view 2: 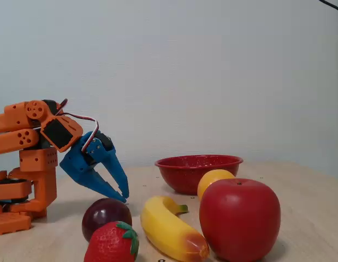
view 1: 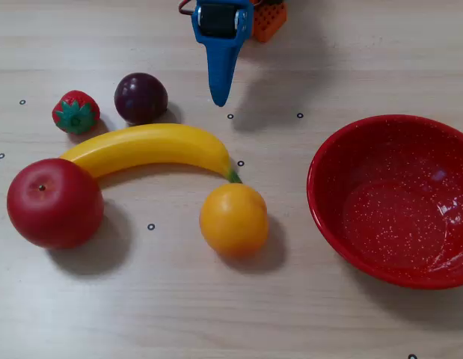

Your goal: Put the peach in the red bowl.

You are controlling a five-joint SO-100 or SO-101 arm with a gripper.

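Note:
The peach is a smooth orange-yellow ball lying on the table at the banana's stem end. In the fixed view the peach is partly hidden behind the apple. The red bowl with white speckles stands empty to the right of the peach in the overhead view, and it also shows in the fixed view. My blue gripper hangs at the top centre, well behind the peach, its tip pointing down above the table. In the fixed view the gripper has its jaws together and holds nothing.
A red apple, a yellow banana, a dark purple plum and a strawberry lie to the left of the peach in the overhead view. The orange arm base stands at the far left in the fixed view.

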